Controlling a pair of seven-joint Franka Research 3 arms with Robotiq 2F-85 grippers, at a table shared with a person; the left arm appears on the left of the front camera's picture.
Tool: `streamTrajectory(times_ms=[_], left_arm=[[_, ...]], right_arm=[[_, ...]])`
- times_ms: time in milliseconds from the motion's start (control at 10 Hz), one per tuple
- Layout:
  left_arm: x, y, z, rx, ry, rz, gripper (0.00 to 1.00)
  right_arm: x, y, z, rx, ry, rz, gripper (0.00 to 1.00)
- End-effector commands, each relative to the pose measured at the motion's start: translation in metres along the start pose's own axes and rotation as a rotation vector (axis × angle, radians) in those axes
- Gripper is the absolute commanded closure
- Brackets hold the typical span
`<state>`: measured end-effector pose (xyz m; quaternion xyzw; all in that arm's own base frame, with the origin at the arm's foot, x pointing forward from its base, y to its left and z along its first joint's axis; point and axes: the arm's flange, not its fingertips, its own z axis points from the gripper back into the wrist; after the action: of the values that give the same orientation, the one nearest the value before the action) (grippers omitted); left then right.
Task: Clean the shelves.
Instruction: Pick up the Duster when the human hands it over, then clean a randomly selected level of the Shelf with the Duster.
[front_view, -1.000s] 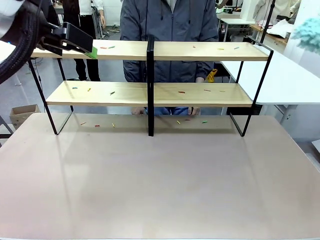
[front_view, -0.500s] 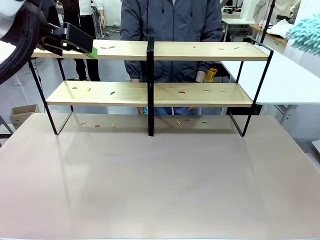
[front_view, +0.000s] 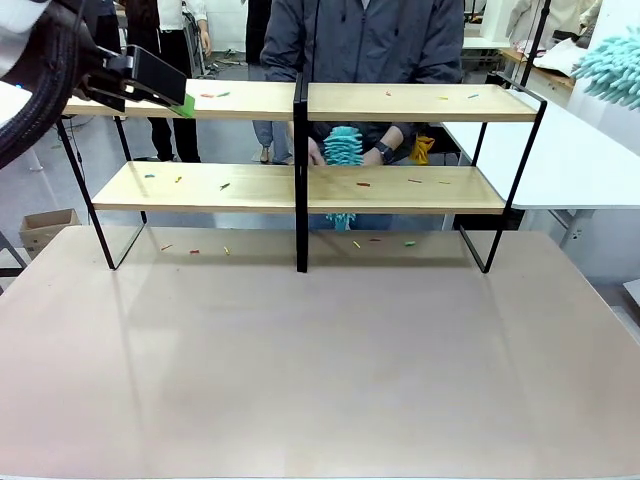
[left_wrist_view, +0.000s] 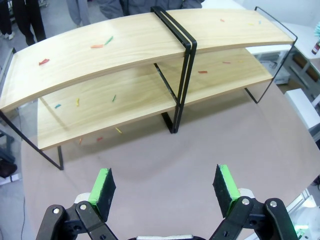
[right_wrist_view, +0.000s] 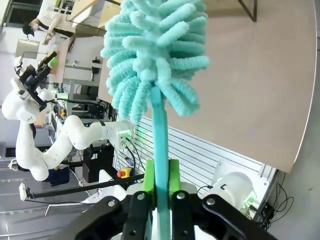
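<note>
Firmly, teal duster (right_wrist_view: 150, 60) in right pincer (right_wrist_view: 161, 176).

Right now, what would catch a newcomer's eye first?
The right gripper is shut on a fluffy teal duster, raised at the front view's upper right. Opposite, a person's hand holds a second teal duster at the lower board of the shelves, both boards strewn with small coloured scraps.

Front view faces the shelves (front_view: 400, 101) level; left wrist overlooks them from above.
</note>
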<state>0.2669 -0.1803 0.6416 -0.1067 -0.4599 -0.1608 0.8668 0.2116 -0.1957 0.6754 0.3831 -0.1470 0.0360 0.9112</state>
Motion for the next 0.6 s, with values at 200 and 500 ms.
streamTrajectory(times_ms=[200, 500], left_arm=[[0.0005, 0.0008, 0.0014, 0.006, -0.002, -0.009, 0.00], [0.0005, 0.0008, 0.0014, 0.006, -0.002, -0.009, 0.00]], right_arm=[[0.0008, 0.0045, 0.0044, 0.018, -0.004, -0.002, 1.00], [0.0008, 0.0045, 0.0044, 0.018, -0.004, -0.002, 1.00]])
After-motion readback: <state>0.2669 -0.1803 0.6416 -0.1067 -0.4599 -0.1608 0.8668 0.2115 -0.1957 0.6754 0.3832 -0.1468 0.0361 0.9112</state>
